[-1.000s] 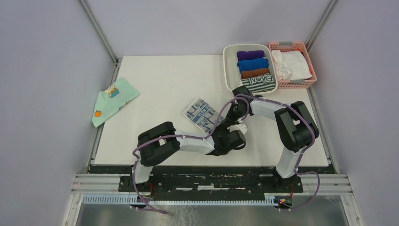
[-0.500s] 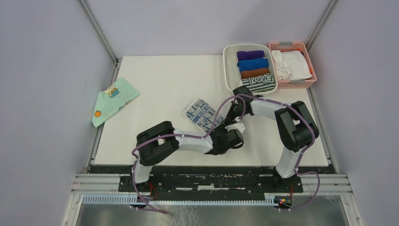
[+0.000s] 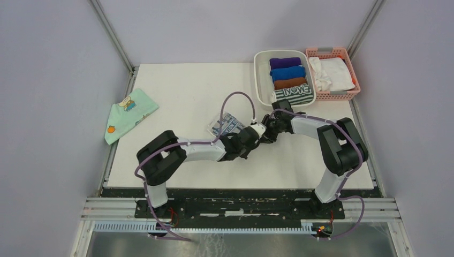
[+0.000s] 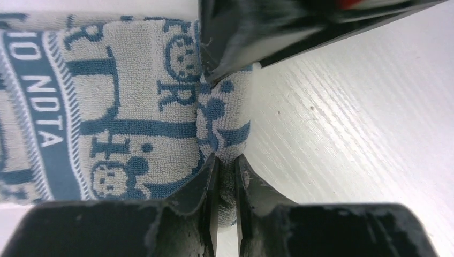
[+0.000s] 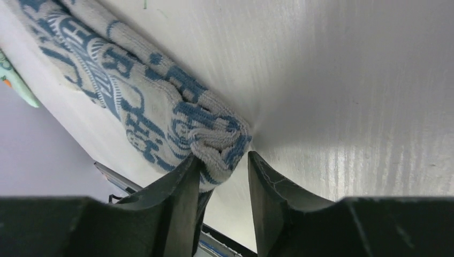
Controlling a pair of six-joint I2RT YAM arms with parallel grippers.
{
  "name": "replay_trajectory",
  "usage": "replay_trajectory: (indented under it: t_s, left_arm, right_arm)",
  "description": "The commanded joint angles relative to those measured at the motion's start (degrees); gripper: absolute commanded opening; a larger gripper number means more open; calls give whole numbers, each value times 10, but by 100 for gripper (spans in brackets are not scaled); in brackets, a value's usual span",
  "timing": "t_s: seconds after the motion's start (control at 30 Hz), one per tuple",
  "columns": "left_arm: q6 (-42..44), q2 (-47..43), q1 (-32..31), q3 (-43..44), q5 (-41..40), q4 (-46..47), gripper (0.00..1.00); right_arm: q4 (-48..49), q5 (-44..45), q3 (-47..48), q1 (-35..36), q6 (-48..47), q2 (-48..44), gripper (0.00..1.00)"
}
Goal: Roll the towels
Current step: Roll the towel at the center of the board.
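The blue-grey patterned towel (image 3: 224,124) lies mid-table, and its near-right edge is rolled over into a thick fold (image 4: 222,126). My left gripper (image 4: 227,163) is shut on that rolled edge. My right gripper (image 5: 222,166) stands open around the roll's end (image 5: 214,142). The cloth touches its left finger, with a gap to the right finger. In the top view the left gripper (image 3: 254,134) and right gripper (image 3: 266,133) meet at the towel's right corner. The green-and-white striped towel (image 3: 293,93) lies rolled in the white tray (image 3: 259,80).
The white tray also holds purple (image 3: 285,62), blue (image 3: 287,73) and brown (image 3: 290,83) rolls. A pink basket (image 3: 348,93) with white cloths stands beside it. A mint-green cartoon cloth (image 3: 127,112) hangs over the table's left edge.
My left gripper has stayed at the towel's right corner and closed on it. My right gripper has opened at the same corner. The towel's edge is now rolled.
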Motion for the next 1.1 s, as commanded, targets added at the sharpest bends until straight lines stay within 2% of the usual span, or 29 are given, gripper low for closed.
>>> replay_trajectory:
  t_s: [0.0,0.23,0.43,0.6,0.87,1.07]
  left_arm:
    - [-74,-12,70,-48,245,-6,16]
    - [-177,-23,178,-101,505,106,12]
    - [-326,9,257,-162,637,267,10]
    - [-450,47,288,-201,675,401,9]
    - [-623,102,312,-263,668,604,7]
    - [-652,109,314,-280,654,634,6]
  right_arm:
    - [90,-28,-28,-17,1,-54,49]
    - [205,-71,-96,-41,22,-81,63]
    - [322,-125,-139,-48,40,-63,66]
    - [379,-144,-161,-48,57,-39,66]
    - [444,-157,-196,-45,79,7,64]
    - [456,-160,-187,-30,75,39,60]
